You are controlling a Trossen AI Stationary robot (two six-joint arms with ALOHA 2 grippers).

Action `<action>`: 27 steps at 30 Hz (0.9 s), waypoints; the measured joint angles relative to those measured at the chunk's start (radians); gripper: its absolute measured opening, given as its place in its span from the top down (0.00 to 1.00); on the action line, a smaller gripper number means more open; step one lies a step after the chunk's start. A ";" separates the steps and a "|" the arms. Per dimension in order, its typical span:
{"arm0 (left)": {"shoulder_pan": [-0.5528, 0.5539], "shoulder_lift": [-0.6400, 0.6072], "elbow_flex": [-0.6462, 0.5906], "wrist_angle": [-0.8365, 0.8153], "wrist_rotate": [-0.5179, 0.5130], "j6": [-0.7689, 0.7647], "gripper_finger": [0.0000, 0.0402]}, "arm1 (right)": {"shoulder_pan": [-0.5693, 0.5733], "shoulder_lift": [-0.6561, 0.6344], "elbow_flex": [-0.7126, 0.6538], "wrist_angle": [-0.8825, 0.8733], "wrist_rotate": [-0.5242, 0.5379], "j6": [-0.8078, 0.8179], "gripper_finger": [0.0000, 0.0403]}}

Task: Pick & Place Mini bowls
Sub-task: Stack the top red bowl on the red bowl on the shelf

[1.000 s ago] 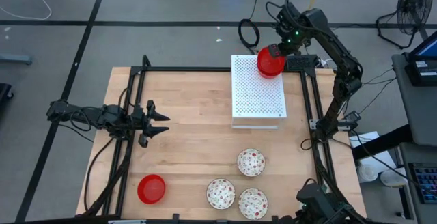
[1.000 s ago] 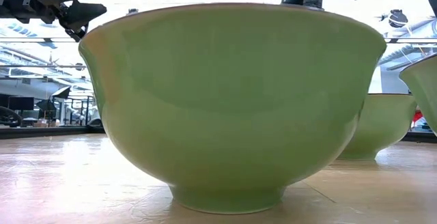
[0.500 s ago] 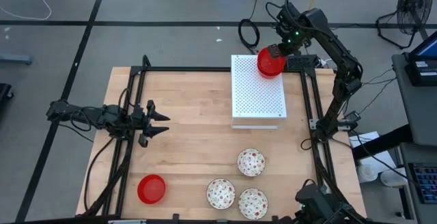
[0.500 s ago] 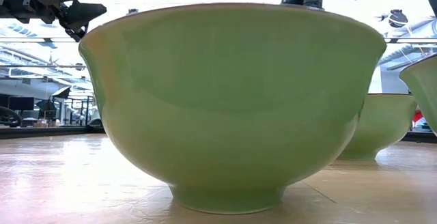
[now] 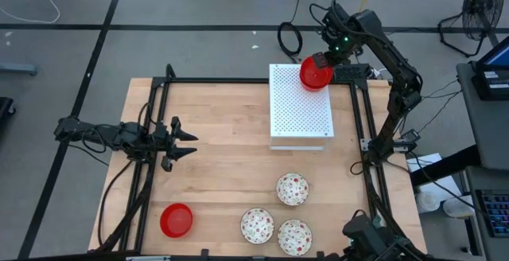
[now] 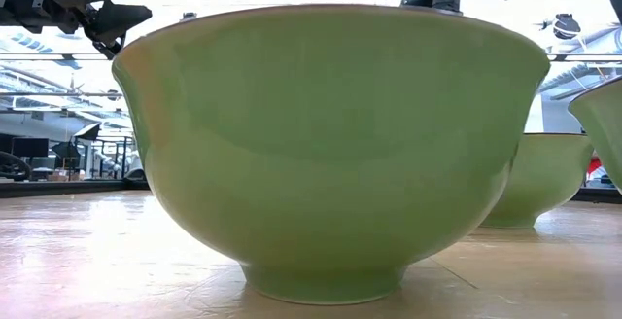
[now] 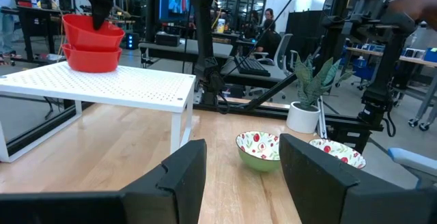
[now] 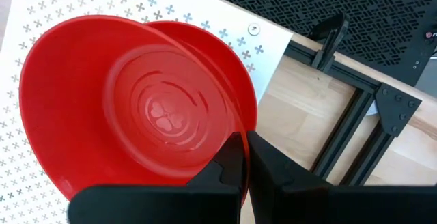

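red bowl pinched over the white board, left arm waiting

the wooden table (image 5: 231,165) carries a white perforated board (image 5: 298,114) raised on legs near its far right side. the right arm reaches over the board's far right corner, and the right gripper (image 8: 244,157) has its fingers pressed together on the rim of a red bowl (image 8: 130,111). that bowl sits nested in a second red bowl (image 7: 87,60) resting on the board; whether the upper one is fully seated or tilted a little is hard to judge, though the left wrist view suggests a slight lean.

the left arm is held high over the table's left side, well apart from any bowl, with the left gripper (image 5: 184,143) spread and holding nothing.

near the front edge, a third red bowl (image 5: 176,220) stands alone toward the left. three white speckled bowls (image 5: 293,188) form a loose cluster toward the front right, close together but not touching. in the low view one of them fills most of the picture, looking greenish on its outside.
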 joint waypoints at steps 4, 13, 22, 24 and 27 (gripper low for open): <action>0.000 0.000 0.000 0.000 0.000 0.000 0.54 | 0.006 0.000 -0.055 0.001 -0.001 -0.003 1.00; 0.000 0.000 0.000 0.000 0.000 0.000 0.54 | 0.006 0.000 -0.101 0.035 -0.002 -0.015 1.00; 0.000 0.000 0.000 0.000 0.000 0.000 0.54 | 0.006 0.000 -0.101 0.033 -0.004 -0.015 0.94; 0.000 0.000 0.000 0.000 0.000 0.000 0.54 | 0.006 0.000 -0.101 0.033 -0.004 -0.015 0.90; 0.000 0.000 0.000 0.000 0.000 0.000 0.54 | 0.006 0.000 -0.101 0.034 -0.004 -0.015 0.84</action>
